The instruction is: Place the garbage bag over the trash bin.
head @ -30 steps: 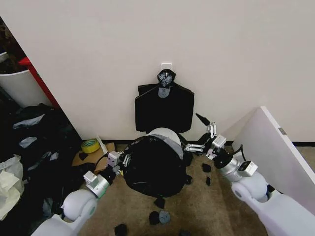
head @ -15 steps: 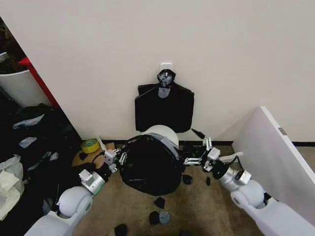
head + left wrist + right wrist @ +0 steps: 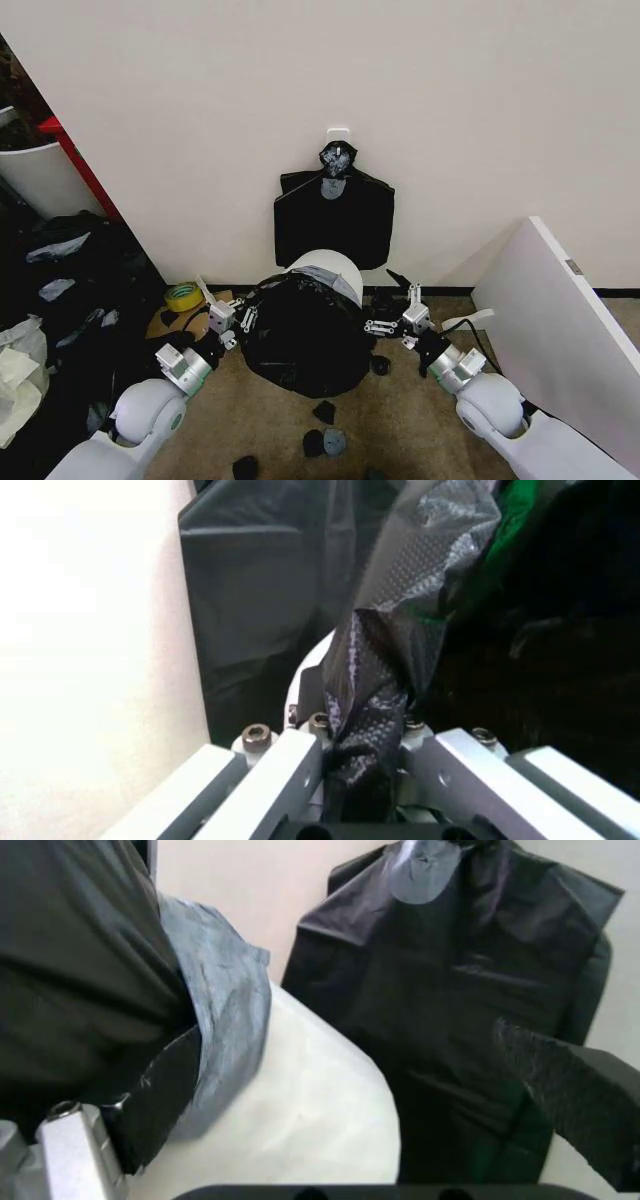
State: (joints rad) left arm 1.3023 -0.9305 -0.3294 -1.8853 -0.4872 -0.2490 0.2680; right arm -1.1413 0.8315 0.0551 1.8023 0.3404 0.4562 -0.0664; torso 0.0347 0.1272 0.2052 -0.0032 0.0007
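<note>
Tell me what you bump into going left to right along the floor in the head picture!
Yellow tape roll → left tool → crinkly black plastic garbage bag over round white plastic trash bin → right tool → leaning white board.

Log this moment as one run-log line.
garbage bag: partly over trash bin | left end effector: shut on bag edge | right end effector: open beside bin
</note>
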